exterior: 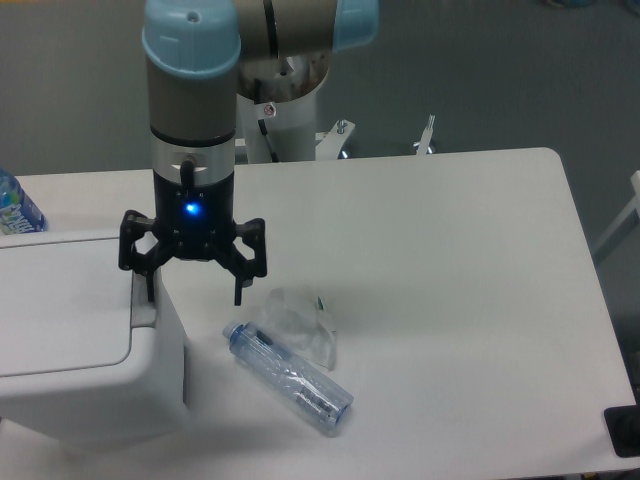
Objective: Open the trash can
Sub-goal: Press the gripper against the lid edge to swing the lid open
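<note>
Camera, boxy white plastic trash can (70,350), gripper (193,283) spread over grey tab (146,308)

Gripper (193,293) hangs with its fingers spread wide, one finger right above the grey push tab (144,303) at the trash can's (80,350) right edge, lid shut. At four o'clock from the gripper, a clear plastic bottle (288,376) lies on the white table (450,300), touching a crumpled clear wrapper (297,325). Far left, another bottle (15,205) peeks in.
</note>
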Controlling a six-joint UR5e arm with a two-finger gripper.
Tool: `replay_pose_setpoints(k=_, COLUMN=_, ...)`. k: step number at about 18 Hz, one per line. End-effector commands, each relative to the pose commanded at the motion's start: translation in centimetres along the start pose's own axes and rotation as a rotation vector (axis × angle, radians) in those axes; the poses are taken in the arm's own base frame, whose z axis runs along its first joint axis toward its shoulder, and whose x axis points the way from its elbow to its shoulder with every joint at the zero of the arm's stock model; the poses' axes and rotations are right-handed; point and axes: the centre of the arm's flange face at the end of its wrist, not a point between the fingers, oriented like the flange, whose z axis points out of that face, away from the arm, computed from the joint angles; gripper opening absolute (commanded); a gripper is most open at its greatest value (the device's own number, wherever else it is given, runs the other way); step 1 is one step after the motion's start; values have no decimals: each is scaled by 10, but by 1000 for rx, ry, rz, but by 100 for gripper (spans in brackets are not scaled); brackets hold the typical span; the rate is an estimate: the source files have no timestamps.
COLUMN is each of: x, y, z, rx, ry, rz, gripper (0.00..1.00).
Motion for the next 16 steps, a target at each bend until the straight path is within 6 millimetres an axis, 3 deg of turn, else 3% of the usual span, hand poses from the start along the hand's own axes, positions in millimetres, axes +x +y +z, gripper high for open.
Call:
replay_pose_setpoints(k=14, x=4, y=0, z=4, rx=-4, ry=2, rz=6, gripper=100)
replay_pose_setpoints(k=16, x=4, y=-6, z=-3, rx=12, ry=0, rz=14, gripper=100)
